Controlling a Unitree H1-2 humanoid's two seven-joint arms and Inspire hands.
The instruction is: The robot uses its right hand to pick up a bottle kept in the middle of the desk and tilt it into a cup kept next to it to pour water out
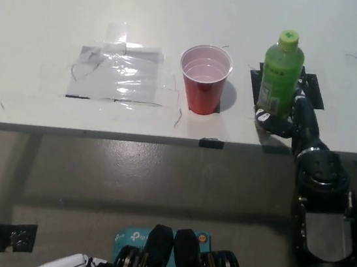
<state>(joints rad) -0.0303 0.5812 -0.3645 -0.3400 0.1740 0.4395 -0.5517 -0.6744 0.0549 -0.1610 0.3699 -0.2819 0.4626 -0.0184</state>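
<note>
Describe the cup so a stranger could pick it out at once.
On the white desk, look near the front edge, between the clear taped plastic sheet and the green bottle that the black right hand grips. The cup stands upright there, the only red thing, open-topped with a pale inside.

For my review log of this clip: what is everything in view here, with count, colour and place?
bottle: one, green with a green cap, upright on the desk right of the cup, held low by the right hand
cup: one, red, open top, upright near the desk's middle
plastic sheet: one, clear, taped flat on the desk left of the cup
black patch: one, on the desk under and behind the bottle
desk: one, white, filling the upper half of the view
right hand: one, black, wrapped around the bottle's base at the desk's front edge
left hand: one, white, resting at the bottom left, below the desk
</note>
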